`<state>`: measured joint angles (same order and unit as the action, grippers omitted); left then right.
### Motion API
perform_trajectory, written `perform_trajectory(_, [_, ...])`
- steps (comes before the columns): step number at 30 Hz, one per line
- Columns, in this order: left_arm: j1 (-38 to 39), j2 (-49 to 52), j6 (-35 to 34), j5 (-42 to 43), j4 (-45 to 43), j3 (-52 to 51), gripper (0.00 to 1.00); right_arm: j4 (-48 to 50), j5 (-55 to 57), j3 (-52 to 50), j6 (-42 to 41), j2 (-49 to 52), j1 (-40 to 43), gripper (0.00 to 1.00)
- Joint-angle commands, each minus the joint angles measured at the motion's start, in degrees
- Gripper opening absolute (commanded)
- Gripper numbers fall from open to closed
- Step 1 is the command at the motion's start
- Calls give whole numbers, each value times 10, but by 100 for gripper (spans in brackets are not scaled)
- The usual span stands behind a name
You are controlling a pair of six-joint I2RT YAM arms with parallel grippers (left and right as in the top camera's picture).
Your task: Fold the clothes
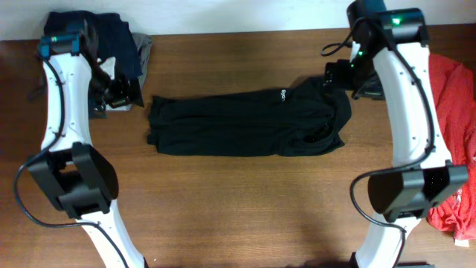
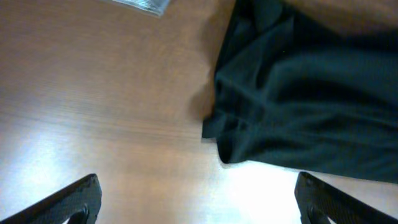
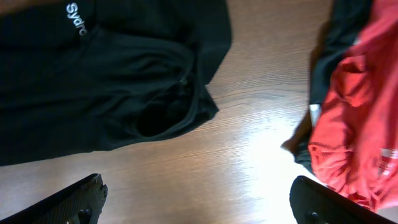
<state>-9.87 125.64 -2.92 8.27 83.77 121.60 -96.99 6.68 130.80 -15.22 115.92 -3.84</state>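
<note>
The clothes' large black garment [image 1: 245, 123] lies flat as a long folded strip across the table's middle, with small white lettering [image 1: 288, 94] near its right end. My left gripper [image 1: 126, 94] hovers just off its left end, open and empty. In the left wrist view the black garment's [image 2: 311, 93] crumpled edge lies ahead of the left gripper [image 2: 199, 205]. My right gripper [image 1: 343, 77] hangs over the strip's upper right corner, open too. The right wrist view shows the black garment [image 3: 106, 81], bare wood between the right gripper's [image 3: 199, 202] fingers, and a red garment [image 3: 357, 106] to the right.
Navy and grey clothes [image 1: 123, 41] are heaped at the back left corner behind the left arm. A red garment [image 1: 454, 149] lies bunched along the right edge, under the right arm. Both arm bases stand at the table's front edge.
</note>
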Motion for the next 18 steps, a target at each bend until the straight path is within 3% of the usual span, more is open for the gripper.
perform_trajectory(1, [-28, 2, 59, 121, -45, -64, 99, -3, 33, -7, 0, -31, 17, 99])
perform_trajectory(18, [-45, 3, 90, 179, -227, -217, 99, -4, 23, -10, 0, -35, 35, 99])
